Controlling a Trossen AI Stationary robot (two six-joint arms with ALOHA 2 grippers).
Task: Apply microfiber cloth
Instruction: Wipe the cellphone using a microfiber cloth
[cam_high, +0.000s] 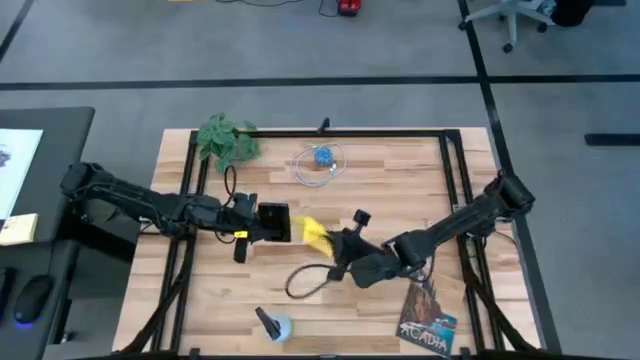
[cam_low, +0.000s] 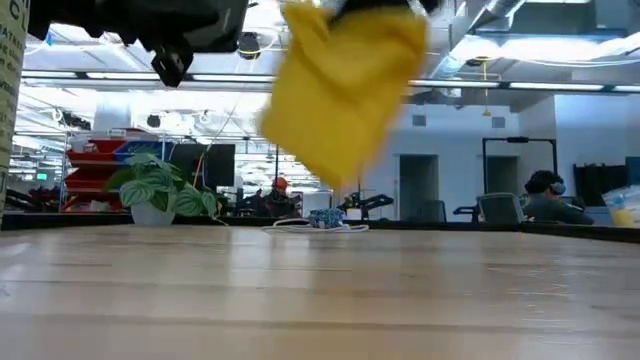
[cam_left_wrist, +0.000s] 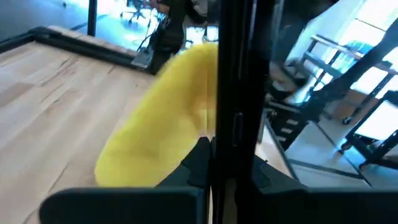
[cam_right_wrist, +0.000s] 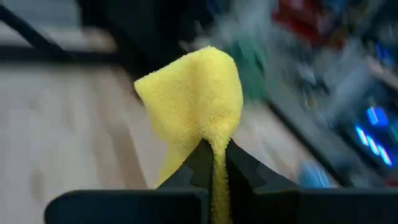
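The microfiber cloth (cam_high: 315, 233), bright yellow and rumpled, hangs in the air above the table's middle; the low view shows the cloth (cam_low: 340, 90) well clear of the wood. My right gripper (cam_high: 334, 244) is shut on it, coming from the table's right. Just left of the cloth, my left gripper (cam_high: 257, 224) is shut on a black smartphone (cam_high: 274, 222). In the left wrist view the smartphone (cam_left_wrist: 233, 87) shows edge-on as a thin dark bar, with the cloth (cam_left_wrist: 161, 130) right behind it. My left gripper pinches the smartphone between its two fingers at the end nearest the wrist (cam_left_wrist: 216, 163). The fingers reach level from the table's left. The phone sticks out beyond them toward the cloth, off the table. My right gripper pinches a bunched fold of the cloth (cam_right_wrist: 214, 146) between its two fingertips. The fingers come from the table's right. One lobe of cloth stands beyond the tips and the rest hangs slack below, lifted clear of the table.
A green leafy plant (cam_high: 228, 140) stands at the far left corner. A blue object with a white cable (cam_high: 322, 157) lies at the far middle. A small blue-grey item (cam_high: 272, 324) and a book (cam_high: 428, 320) lie near the front.
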